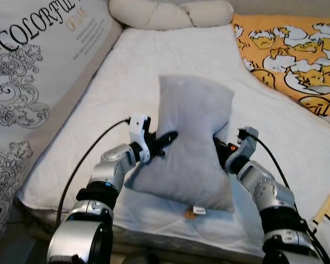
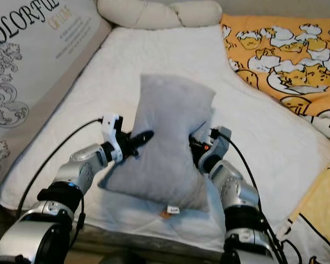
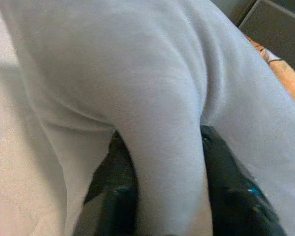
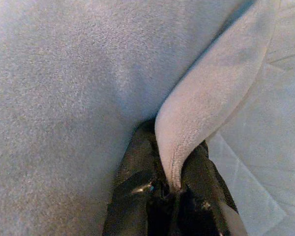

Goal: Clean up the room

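Note:
A grey pillow (image 1: 192,143) stands up off the white bed (image 1: 126,71), pinched in at its middle from both sides. My left gripper (image 1: 166,139) is shut on a fold of the pillow's left side; the left wrist view shows the grey fabric (image 3: 162,147) squeezed between the black fingers (image 3: 118,191). On the pillow's right edge my right gripper (image 1: 220,147) is shut, with a thin flap of the cloth (image 4: 196,123) caught between its fingers (image 4: 137,196). A small label (image 1: 198,210) hangs at the pillow's lower edge.
A cream knotted cushion (image 1: 170,14) lies at the head of the bed. An orange cartoon-print blanket (image 1: 297,55) covers the bed's right side. A wall panel with lettering and scroll patterns (image 1: 33,71) runs along the left. The bed's front edge is just before me.

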You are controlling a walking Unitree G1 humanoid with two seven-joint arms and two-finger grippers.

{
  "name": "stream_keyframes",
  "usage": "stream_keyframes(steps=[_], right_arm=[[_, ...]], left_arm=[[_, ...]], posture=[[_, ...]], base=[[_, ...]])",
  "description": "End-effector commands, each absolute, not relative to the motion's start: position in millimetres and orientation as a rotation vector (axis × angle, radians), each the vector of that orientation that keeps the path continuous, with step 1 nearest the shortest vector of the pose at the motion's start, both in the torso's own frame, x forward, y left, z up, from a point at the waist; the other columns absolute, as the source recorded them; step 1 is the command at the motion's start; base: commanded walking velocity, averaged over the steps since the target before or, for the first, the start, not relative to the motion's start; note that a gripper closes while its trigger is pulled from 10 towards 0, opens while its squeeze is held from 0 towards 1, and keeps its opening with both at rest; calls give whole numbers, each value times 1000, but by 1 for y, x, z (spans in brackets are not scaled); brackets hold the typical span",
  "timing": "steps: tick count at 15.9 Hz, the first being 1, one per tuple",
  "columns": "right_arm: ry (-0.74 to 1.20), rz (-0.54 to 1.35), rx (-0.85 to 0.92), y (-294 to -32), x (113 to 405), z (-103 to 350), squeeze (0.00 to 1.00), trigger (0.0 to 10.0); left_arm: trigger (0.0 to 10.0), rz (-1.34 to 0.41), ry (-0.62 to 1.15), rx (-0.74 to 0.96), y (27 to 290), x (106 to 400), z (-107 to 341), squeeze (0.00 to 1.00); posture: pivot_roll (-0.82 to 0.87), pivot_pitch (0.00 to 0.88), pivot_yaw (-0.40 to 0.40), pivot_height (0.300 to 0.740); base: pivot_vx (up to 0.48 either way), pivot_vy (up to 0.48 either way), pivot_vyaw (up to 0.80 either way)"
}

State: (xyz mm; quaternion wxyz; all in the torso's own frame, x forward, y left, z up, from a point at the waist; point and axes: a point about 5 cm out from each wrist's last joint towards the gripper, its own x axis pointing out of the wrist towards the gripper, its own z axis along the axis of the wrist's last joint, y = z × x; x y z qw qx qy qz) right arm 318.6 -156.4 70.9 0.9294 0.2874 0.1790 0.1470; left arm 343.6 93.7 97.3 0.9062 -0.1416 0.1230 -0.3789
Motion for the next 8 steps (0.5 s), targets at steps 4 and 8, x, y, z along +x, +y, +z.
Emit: stream_keyframes(steps=[4,8], right_arm=[[166,337,618,-146,314,109,0,0],[125,314,625,-142,311,114,0,0]], left_arm=[[0,-813,148,-209,81,336,120,0],[0,-809,136,-171,86,331,124,0]], posture=[[2,0,84,740],[14,0,82,740]], base=[[0,0,0],[0,0,0]])
